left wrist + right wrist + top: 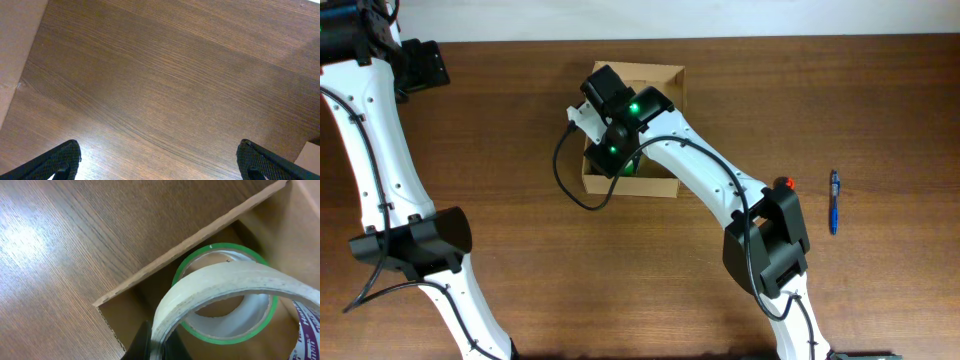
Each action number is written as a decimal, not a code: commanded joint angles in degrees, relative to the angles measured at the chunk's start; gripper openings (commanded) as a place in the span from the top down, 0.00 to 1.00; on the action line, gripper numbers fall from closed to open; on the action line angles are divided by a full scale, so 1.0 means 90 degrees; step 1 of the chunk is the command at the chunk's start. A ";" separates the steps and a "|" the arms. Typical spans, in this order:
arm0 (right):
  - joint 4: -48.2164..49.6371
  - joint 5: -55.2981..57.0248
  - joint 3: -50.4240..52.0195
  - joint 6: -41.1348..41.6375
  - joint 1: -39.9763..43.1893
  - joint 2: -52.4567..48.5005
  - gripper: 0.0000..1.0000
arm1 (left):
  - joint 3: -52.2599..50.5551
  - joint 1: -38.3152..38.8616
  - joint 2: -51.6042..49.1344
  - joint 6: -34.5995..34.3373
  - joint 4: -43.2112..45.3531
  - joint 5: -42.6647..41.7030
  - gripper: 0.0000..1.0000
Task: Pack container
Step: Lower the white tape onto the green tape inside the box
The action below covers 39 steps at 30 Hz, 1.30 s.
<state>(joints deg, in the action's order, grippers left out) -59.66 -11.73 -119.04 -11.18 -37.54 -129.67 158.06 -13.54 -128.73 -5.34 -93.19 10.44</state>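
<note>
The container (663,80) is an open tan cardboard box at the table's upper middle; its wall edge also shows in the right wrist view (190,242). My right gripper (161,345) hangs over the box and is shut on the rim of a clear tape roll (225,282), holding it above the box floor. A green-edged tape roll (227,330) lies flat inside the box under it. In the overhead view the right wrist (618,130) hides the box's inside. My left gripper (159,162) is open and empty over bare wood at the far left.
A blue pen (834,200) and a small red object (785,183) lie on the table to the right. A purple-printed thing (307,330) shows at the right edge inside the box. A tan surface (15,45) borders the left wrist view.
</note>
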 commanded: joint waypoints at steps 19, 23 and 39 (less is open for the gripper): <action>0.0304 -0.0032 0.0491 -0.0066 -0.0036 -0.0112 0.96 | -0.0046 -0.0015 0.0138 0.0104 0.0015 -0.0068 0.00; 0.0384 -0.0039 0.0491 -0.0058 -0.0041 -0.0112 0.97 | -0.0049 -0.0015 0.0138 0.0104 0.0015 -0.0066 0.00; 0.0527 -0.0131 0.0491 -0.0049 -0.0175 -0.0136 0.96 | -0.0049 -0.0015 0.0138 0.0104 0.0015 -0.0066 0.00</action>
<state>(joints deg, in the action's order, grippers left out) -55.20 -11.88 -114.89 -11.16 -37.89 -129.67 158.06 -13.54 -128.73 -5.34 -93.19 10.44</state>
